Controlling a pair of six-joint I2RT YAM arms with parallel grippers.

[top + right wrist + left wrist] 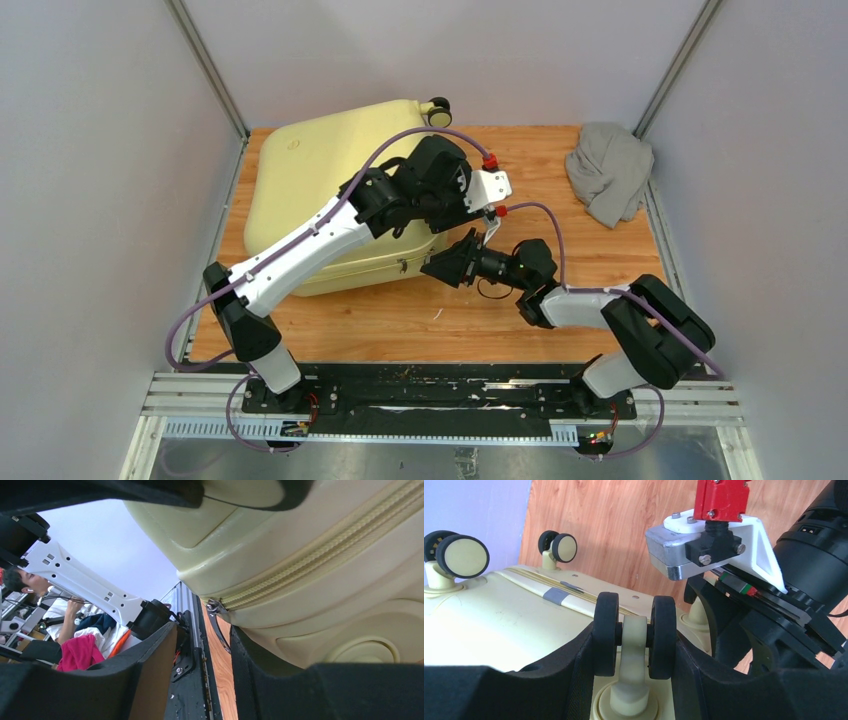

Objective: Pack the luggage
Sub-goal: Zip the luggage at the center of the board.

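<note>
The luggage [310,170] is a pale yellow hard-shell suitcase lying shut on the left of the table. My left gripper [438,222] reaches over its right end and is shut on a black double wheel [606,630], one finger on each outer side of it [634,645]. My right gripper [447,268] sits at the suitcase's near right corner with its fingers apart [205,665]. The zipper pull [220,630] hangs from the zipper line [310,570] between them, close to the right finger, and nothing is clamped.
A grey cloth garment [608,170] lies crumpled at the table's far right corner. Further wheels [461,555] stick out of the suitcase's end. Frame posts and walls close in the table's sides. The right arm's wrist [774,630] is close beside the left gripper.
</note>
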